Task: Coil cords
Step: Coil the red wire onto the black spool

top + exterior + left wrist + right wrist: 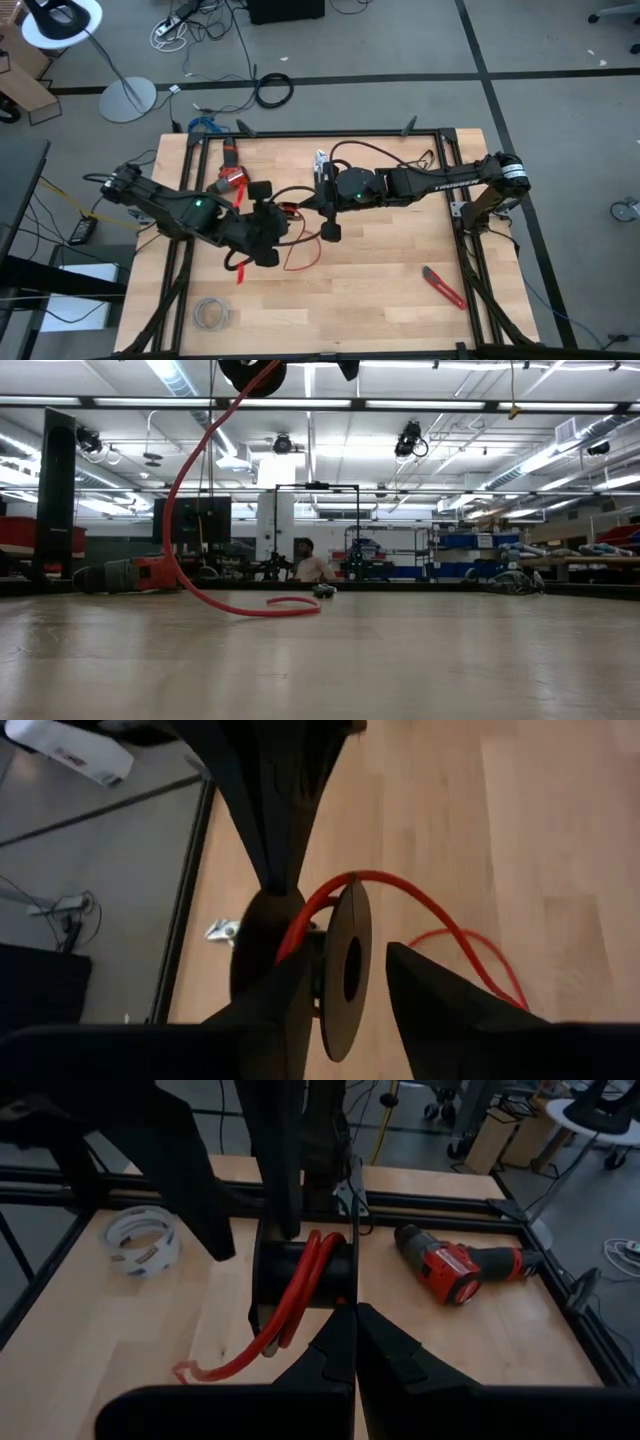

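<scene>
While the red cord (300,1285) is sitting partly wound on a black spool (300,1275) held above the middle of the tabletop (400,290), the winding step is under way and not yet finished. A few turns are lying around the hub, and the rest of the cord is trailing down off the spool to lie in loose loops on the wood just below it. The right end effector (355,1315) is reaching in from the right with its fingers pressed together on the thin edge of one spool flange, so it is judged to be steadying the spool. The left end effector (345,970) is sitting right at the spool from the other side, its two fingers part-spread and straddling the disc-shaped flange (345,965) without clearly gripping it; the cord is visible between them.

The next move is likely calling for the left arm to close on the spool flange and the right arm to let go. The cord is thin and springy-looking, so loose turns could slip off. A red drill (465,1270) and a tape roll (140,1240) are lying apart from the work.
</scene>
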Controlling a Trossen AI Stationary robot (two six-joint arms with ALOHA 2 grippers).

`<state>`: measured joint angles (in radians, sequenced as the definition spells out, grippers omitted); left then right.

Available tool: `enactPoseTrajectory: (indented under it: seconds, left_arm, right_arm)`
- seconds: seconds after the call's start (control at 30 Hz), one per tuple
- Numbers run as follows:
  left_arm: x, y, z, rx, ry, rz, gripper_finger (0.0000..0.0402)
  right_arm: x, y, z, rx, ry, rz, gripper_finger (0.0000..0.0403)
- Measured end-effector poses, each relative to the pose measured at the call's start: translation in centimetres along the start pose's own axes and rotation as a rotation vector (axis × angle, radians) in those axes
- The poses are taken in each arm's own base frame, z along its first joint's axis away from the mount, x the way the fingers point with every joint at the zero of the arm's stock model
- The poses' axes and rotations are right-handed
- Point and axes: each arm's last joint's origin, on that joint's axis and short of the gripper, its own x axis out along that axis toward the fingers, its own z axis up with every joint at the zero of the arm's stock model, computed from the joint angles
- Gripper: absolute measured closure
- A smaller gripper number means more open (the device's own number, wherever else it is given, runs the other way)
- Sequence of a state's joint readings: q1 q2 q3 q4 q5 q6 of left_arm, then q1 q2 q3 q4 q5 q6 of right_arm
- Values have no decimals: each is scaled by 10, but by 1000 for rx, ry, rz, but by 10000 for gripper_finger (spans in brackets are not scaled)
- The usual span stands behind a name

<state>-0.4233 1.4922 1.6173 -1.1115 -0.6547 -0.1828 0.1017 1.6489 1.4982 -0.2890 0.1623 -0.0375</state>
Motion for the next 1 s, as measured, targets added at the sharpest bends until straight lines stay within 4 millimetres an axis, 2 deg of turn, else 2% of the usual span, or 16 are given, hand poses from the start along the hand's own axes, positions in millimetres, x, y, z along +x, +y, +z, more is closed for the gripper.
enactPoseTrajectory:
  seconds: [0.47,0.77,1.0]
  left_arm:
    - [3,0,0,31,10,26,392]
    - [2,1,0,38,7,36,399]
    - [-14,4,-2,-2,-45,15,400]
  right_arm:
    - [0,-3,1,-6,-12,-23,403]
    - [0,-3,5,-43,-50,-32,402]
    - [-2,5,15,-115,-152,-36,387]
